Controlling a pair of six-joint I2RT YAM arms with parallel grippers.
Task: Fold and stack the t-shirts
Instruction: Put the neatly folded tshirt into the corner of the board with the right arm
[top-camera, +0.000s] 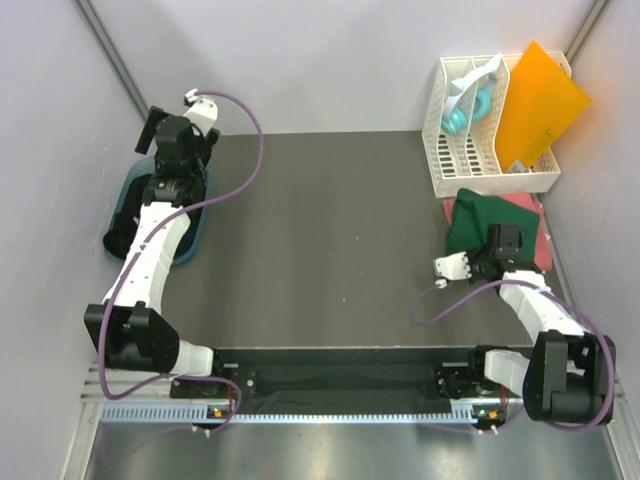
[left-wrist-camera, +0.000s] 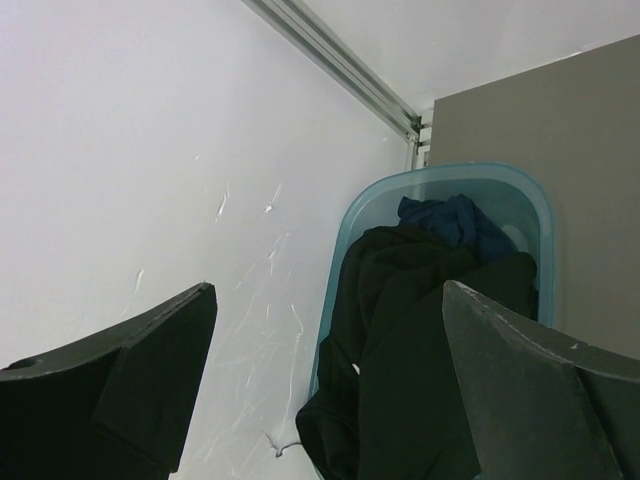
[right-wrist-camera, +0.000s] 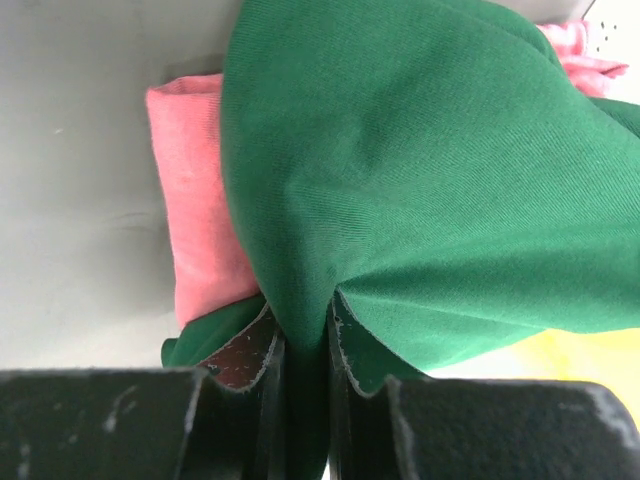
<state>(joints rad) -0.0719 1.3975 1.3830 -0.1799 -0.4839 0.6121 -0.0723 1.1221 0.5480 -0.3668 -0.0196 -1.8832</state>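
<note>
Grey table (top-camera: 330, 250): R claw (right-wrist-camera: 305, 345) grips green tee (right-wrist-camera: 420, 170), L claw (left-wrist-camera: 328, 295) open.

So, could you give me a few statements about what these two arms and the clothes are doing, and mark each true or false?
1. The right gripper is pinching the green shirt. True.
2. The left gripper is clamped on a black shirt. False: it is wide open and holds nothing, over the blue tub of dark clothes.
3. The green shirt lies partly over the pink shirt. True.
4. The orange sheet lies flat in the middle of the table. False: it stands in the white rack at the far right corner.
</note>
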